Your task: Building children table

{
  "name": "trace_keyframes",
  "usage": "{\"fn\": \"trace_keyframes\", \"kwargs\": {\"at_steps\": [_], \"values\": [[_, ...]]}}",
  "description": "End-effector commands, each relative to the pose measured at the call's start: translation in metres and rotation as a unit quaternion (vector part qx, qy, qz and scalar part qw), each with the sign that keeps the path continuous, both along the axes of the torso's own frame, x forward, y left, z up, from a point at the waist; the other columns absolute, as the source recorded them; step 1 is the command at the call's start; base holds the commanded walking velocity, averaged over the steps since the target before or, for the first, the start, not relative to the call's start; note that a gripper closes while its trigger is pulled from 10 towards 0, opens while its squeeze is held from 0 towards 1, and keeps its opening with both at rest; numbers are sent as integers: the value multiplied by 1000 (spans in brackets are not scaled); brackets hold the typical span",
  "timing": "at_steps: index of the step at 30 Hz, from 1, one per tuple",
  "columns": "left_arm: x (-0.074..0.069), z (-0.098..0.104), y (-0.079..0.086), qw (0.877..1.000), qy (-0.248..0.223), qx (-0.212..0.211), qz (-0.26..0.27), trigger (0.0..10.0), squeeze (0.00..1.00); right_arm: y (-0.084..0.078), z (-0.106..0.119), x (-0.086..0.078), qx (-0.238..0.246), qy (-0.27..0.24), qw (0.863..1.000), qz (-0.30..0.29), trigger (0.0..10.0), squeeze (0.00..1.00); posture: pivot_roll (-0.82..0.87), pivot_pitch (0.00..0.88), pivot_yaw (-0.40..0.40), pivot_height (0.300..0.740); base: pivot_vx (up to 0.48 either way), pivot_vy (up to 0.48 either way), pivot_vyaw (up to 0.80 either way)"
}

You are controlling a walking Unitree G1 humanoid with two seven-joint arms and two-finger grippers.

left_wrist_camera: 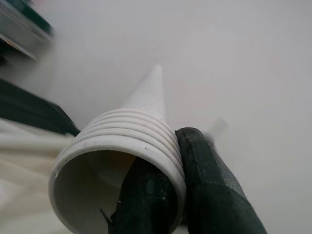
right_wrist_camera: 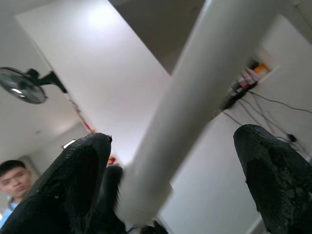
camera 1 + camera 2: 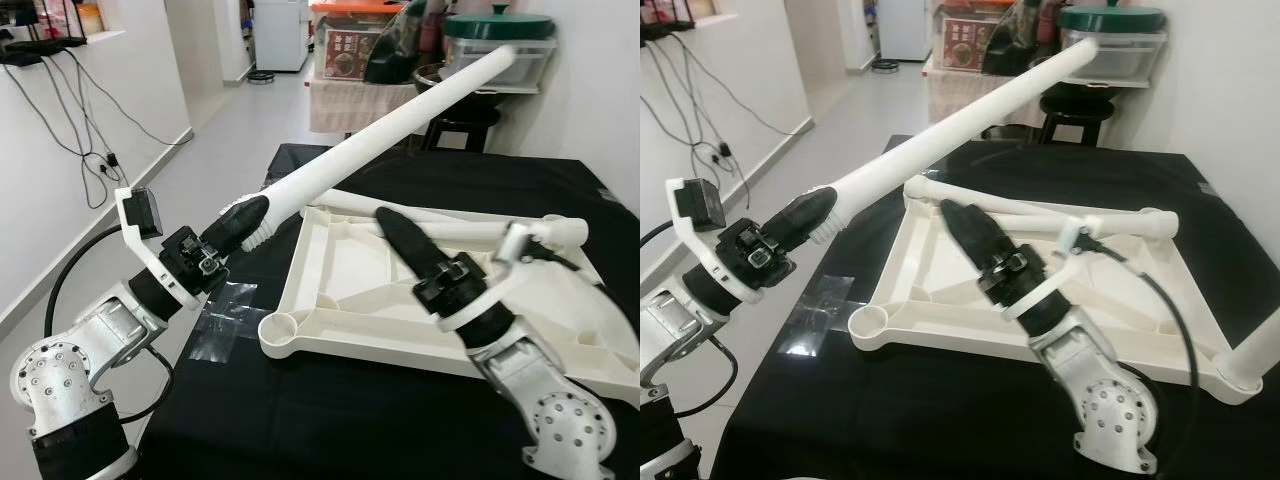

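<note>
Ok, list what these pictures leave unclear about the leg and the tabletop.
- Table leg: far tip blurred in the left eye view.
- Left gripper: one finger goes inside the leg's threaded end, hidden by the wall, in the left wrist view.
- Tabletop: near right corner cut off by the left eye view's edge.

One white tabletop frame upside down on one black surface. Four white table legs: one leg held up at an angle, two loose legs lying across the frame, one leg already socketed at a corner. Two grippers: left gripper, right gripper. One black stool behind. One person in the right wrist view.
</note>
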State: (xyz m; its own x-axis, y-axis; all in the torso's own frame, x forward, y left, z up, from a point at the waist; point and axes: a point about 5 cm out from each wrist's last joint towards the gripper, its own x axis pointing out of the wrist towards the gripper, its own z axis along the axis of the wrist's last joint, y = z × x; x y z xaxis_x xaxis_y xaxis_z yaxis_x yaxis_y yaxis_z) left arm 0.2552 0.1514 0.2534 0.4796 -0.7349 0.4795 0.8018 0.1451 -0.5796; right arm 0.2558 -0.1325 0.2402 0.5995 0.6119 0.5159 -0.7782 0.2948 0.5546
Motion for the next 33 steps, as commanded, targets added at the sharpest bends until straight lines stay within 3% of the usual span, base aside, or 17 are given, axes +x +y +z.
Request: {"fn": "trace_keyframes", "kwargs": {"at_steps": [1, 5, 16, 26, 27, 28, 29, 30, 33], "values": [[-6, 1, -4, 1000, -14, -1, -26, 0, 0, 4, 8, -4, 17, -15, 999, 23, 10000, 0, -31, 0, -41, 740, 0, 0, 0], [-12, -3, -9, 999, -10, 3, -43, 0, 0, 11, 20, -4, 39, -35, 997, 51, 10000, 0, -32, 0, -41, 740, 0, 0, 0], [-25, -4, -22, 994, -25, -24, -99, 0, 0, 34, 27, -1, 34, -50, 994, 91, 10000, 0, -22, 0, -45, 740, 0, 0, 0], [-28, -6, -30, 993, -22, -31, -115, 0, 0, 49, 30, -3, 22, -68, 990, 125, 10000, 0, -17, 0, -46, 740, 0, 0, 0], [-29, -5, -30, 992, -22, -32, -116, 0, 0, 49, 30, -3, 23, -71, 989, 127, 5804, 0, -19, 0, -46, 740, 0, 0, 0], [-29, -5, -30, 992, -22, -32, -116, 0, 0, 49, 30, -3, 23, -71, 989, 127, 5804, 0, -19, 0, -46, 740, 0, 0, 0], [-29, -5, -31, 992, -23, -32, -118, 0, 0, 49, 31, -3, 25, -73, 989, 129, 1725, 0, -19, 0, -46, 740, 0, 0, 0], [-30, -5, -32, 992, -23, -34, -120, 0, 0, 50, 31, -3, 26, -75, 988, 130, 0, 0, -28, 0, -44, 740, 0, 0, 0], [-31, -5, -33, 991, -24, -38, -125, 0, 0, 50, 32, -3, 29, -80, 987, 133, 0, 0, -33, 0, -44, 740, 0, 0, 0]]}}
